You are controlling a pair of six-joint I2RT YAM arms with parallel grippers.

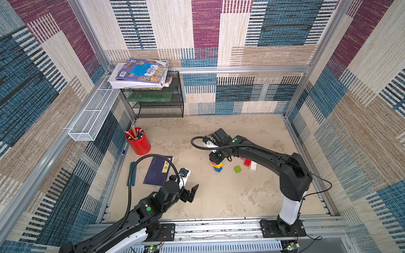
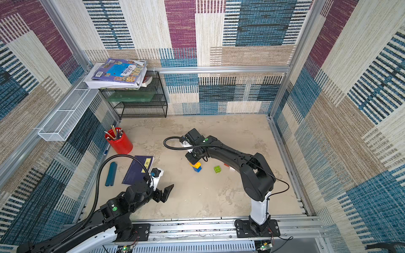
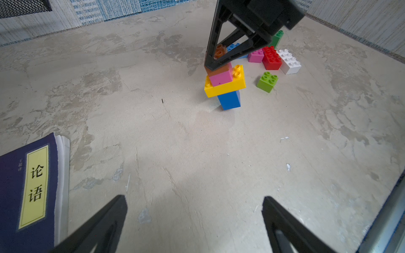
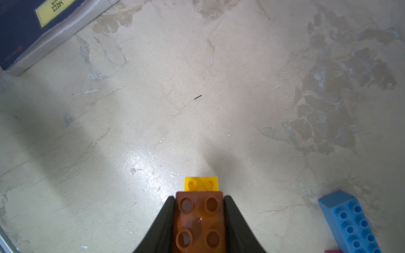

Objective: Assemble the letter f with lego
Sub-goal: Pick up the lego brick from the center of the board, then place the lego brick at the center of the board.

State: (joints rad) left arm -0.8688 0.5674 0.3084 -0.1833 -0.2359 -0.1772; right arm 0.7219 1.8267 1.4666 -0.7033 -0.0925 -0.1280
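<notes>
Directly over the pink brick (image 3: 221, 78), the right pincer (image 4: 199, 198) pinched the brown brick (image 4: 199, 221); the left pincer (image 3: 194, 198) hung spread, well apart.

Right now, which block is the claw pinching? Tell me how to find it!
Find the right arm reaching over the table; under it hangs a small tower. The brown brick is on top, pinched in the right gripper. Below it are a pink brick, a yellow brick and a blue brick; no other brick is brown.
</notes>
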